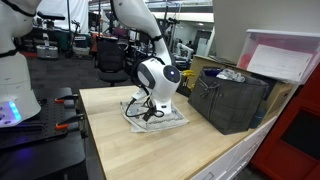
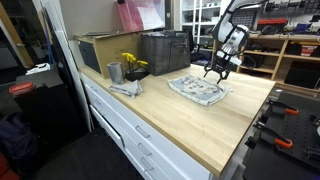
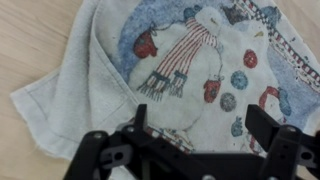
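The gripper (image 3: pixel 200 128) is held with jaws apart over the towel (image 3: pixel 190 60), which is cut off in the wrist view; contact cannot be told.

In the wrist view the towel (image 3: pixel 190 70) ran off the top and right edges, and the gripper (image 3: pixel 200 122) covered its lower part. In both exterior views the towel's print was too small to read.
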Controlling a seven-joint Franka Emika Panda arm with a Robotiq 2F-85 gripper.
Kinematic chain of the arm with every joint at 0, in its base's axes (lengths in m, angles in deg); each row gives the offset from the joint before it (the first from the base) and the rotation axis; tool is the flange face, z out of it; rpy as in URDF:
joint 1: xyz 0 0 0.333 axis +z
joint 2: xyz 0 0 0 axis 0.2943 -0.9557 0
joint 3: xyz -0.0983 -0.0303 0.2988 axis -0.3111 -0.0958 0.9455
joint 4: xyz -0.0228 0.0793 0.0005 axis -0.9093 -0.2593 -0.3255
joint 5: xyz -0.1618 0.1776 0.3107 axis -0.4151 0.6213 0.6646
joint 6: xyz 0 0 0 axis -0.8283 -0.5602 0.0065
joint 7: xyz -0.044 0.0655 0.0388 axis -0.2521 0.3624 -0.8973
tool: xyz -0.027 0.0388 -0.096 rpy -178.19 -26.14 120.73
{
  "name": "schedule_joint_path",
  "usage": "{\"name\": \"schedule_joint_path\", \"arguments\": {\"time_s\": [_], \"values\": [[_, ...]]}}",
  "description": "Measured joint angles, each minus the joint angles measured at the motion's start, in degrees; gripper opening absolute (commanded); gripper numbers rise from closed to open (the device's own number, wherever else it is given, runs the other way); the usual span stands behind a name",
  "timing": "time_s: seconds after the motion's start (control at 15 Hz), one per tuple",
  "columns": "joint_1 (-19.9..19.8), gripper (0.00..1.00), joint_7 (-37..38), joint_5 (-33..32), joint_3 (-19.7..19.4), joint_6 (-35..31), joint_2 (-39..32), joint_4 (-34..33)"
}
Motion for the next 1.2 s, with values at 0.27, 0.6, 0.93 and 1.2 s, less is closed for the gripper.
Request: {"name": "schedule_joint_path", "arguments": {"time_s": [0.27,0.6,0.93,1.2], "values": [[0.1,1.0,0.0,0.0,0.0,0.0,-0.7,0.2],[0.2,1.0,0.0,-0.6,-0.2,0.0,-1.7,1.2],[2.9,1.0,1.6,-6.6,-1.9,-2.5,-0.1,2.9],[5.4,1.0,6.6,-14.6,-3.8,-5.7,3.8,6.1]]}}
